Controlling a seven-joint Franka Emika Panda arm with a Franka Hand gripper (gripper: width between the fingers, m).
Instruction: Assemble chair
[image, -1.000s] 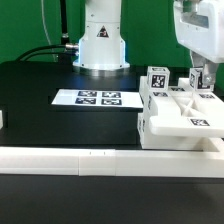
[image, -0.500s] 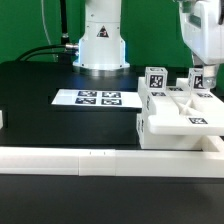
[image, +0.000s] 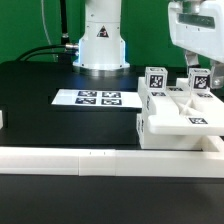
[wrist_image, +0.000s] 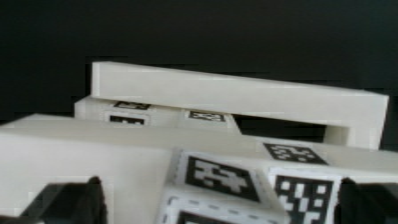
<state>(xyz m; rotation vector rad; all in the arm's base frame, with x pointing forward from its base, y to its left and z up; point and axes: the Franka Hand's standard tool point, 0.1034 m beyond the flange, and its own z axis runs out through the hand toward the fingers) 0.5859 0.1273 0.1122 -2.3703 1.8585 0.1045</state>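
Tool (image: 199, 66) open, jaws spread, holding nothing, poised just above the chair (image: 180, 112) at its far end, over a tagged post. Chair resting on the counter (image: 40, 90) at the exterior view's right, against the rail (image: 70, 156). Marker board (image: 95, 98) apart.

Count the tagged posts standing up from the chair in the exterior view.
2. One post rises at the back of the chair; the other post stands toward the exterior view's right, just under the gripper. More may be hidden behind the arm.
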